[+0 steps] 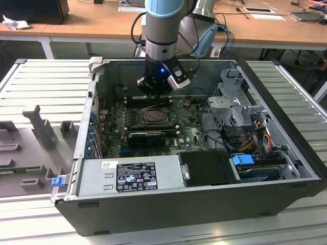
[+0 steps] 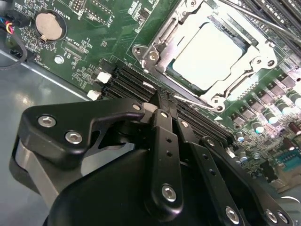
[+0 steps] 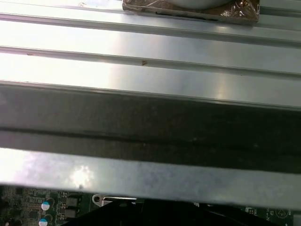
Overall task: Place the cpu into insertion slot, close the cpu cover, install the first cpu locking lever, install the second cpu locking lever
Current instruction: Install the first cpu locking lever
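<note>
The open computer case (image 1: 286,199) lay on a ribbed grey surface (image 1: 46,87), its side off. Inside it sat the green motherboard (image 1: 191,133), a grey power supply box (image 1: 127,174) along the near wall, a black block (image 1: 207,167) beside that, and a metal drive cage (image 1: 236,102) with coloured cables (image 1: 255,133) toward the exterior view's right. A blue clip (image 1: 243,159) stood near the cables. On the surface at the exterior view's left lay grey moulded fixtures (image 1: 38,125). Behind the case ran a wooden desk (image 1: 92,25) carrying papers and dark equipment.

The cpu (image 2: 209,56) lay seated in the insertion slot (image 1: 154,117) near the middle of the board. Its pale silver top looked flat and bright under glare in the second wrist view. The cpu cover (image 2: 164,40) lay flat around it, a silver frame whose window showed the chip. A thin wire lever (image 2: 190,100) ran along one edge of the frame, and another lever (image 2: 263,19) crossed the far side. A round coin battery (image 2: 48,26) sat on the board well apart from the socket.

The tool (image 2: 162,109) hung just above the board beside the socket, over black ribbed slots (image 2: 127,80). Its two black fingers were pressed together with nothing visible between them. In the exterior view the tool (image 1: 156,94) stood over the board's rear edge, under the blue-capped arm (image 1: 163,20).

In the first wrist view a metal case wall (image 3: 150,174) crossed close by.
</note>
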Controlling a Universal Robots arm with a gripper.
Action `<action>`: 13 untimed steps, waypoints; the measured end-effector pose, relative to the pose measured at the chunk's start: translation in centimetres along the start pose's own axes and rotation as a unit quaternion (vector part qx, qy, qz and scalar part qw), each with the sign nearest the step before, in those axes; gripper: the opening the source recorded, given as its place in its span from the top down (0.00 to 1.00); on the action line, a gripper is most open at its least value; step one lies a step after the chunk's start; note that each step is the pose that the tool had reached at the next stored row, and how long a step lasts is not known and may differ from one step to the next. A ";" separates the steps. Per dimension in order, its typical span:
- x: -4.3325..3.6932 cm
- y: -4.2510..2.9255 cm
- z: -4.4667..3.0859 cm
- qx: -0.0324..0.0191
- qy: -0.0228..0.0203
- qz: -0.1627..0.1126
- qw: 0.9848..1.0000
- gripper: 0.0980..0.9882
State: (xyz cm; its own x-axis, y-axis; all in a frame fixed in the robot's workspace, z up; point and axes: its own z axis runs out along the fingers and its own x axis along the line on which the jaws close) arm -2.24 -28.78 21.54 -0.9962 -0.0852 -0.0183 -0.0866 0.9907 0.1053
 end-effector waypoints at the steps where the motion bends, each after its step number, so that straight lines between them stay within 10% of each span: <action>1: -0.05 -0.01 0.07 0.000 0.000 0.000 1.000 0.99; 13: -0.32 -0.12 0.88 0.000 0.000 0.000 1.000 0.99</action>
State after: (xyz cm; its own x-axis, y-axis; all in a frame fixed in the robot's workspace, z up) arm -1.90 -28.79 20.67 -0.9962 -0.0852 -0.0183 -0.0866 0.9907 0.1052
